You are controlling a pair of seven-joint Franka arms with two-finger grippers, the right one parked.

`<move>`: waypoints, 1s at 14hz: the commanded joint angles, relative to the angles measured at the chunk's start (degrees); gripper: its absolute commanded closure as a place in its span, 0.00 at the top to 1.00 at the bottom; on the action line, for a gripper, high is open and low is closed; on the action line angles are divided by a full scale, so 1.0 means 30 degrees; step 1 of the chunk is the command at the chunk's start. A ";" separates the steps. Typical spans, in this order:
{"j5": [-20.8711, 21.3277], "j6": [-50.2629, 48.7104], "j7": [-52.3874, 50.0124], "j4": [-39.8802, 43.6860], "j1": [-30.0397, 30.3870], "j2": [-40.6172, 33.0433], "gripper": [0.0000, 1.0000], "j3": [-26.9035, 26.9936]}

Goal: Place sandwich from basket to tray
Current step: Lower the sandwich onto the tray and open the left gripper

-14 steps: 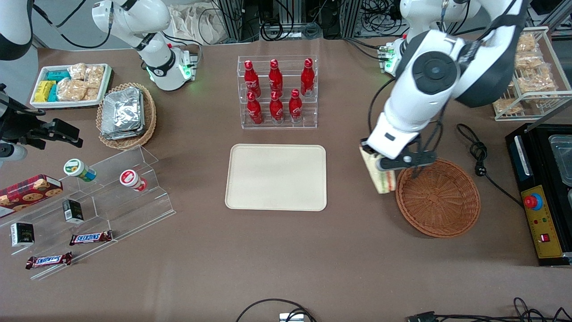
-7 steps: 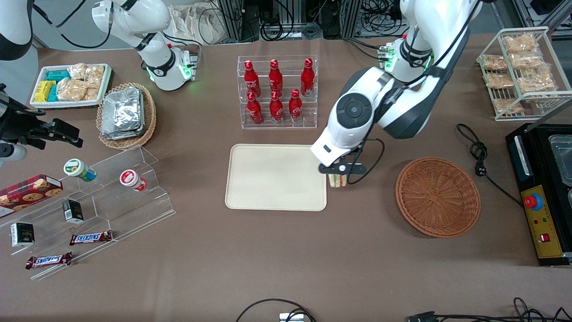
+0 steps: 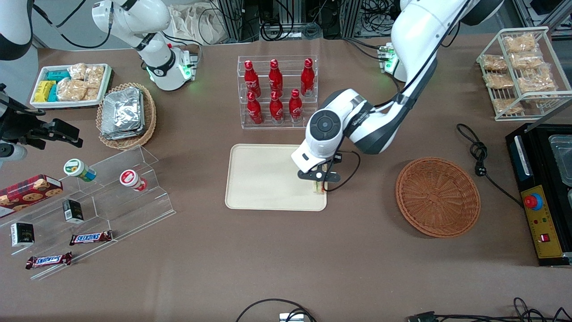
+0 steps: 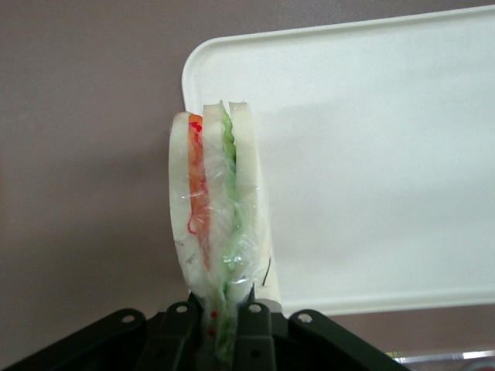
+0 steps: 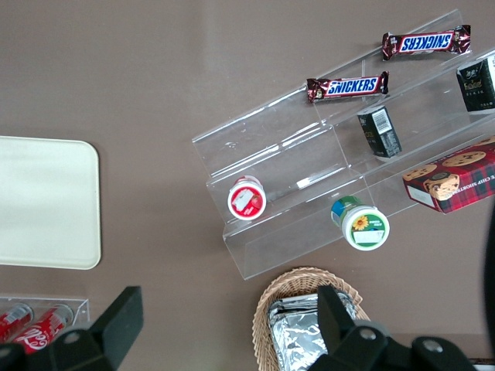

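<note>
The sandwich (image 3: 318, 188), a wrapped wedge of pale bread with orange and green filling, hangs from my left gripper (image 3: 320, 180), which is shut on it. It is over the beige tray (image 3: 263, 179), at the tray's corner nearest the basket and the front camera. In the left wrist view the sandwich (image 4: 216, 216) stands edge-on between the black fingers (image 4: 255, 328) of the gripper (image 4: 222, 317), partly over the tray (image 4: 371, 154) and partly over the brown table. The orange-brown wicker basket (image 3: 438, 197) lies toward the working arm's end with nothing in it.
A clear rack of red bottles (image 3: 277, 91) stands just farther from the camera than the tray. A tan basket of foil packets (image 3: 127, 114) and an acrylic step shelf (image 3: 103, 197) lie toward the parked arm's end. A black cable (image 3: 478, 154) lies beside the basket.
The left arm carried the sandwich from beside the basket's rim across the table to the tray's near corner. The basket did not move.
</note>
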 commanded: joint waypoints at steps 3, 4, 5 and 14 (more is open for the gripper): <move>0.1621 0.1483 -0.1201 -0.0018 -0.0496 0.1106 0.03 0.0114; 0.1739 0.1542 -0.1201 -0.0281 -0.0555 0.1107 0.09 0.0114; 0.1741 0.1746 -0.1230 -0.0342 -0.0555 0.1107 0.15 0.0114; 0.1712 0.1895 -0.1230 -0.0431 -0.0439 0.1225 1.00 0.0114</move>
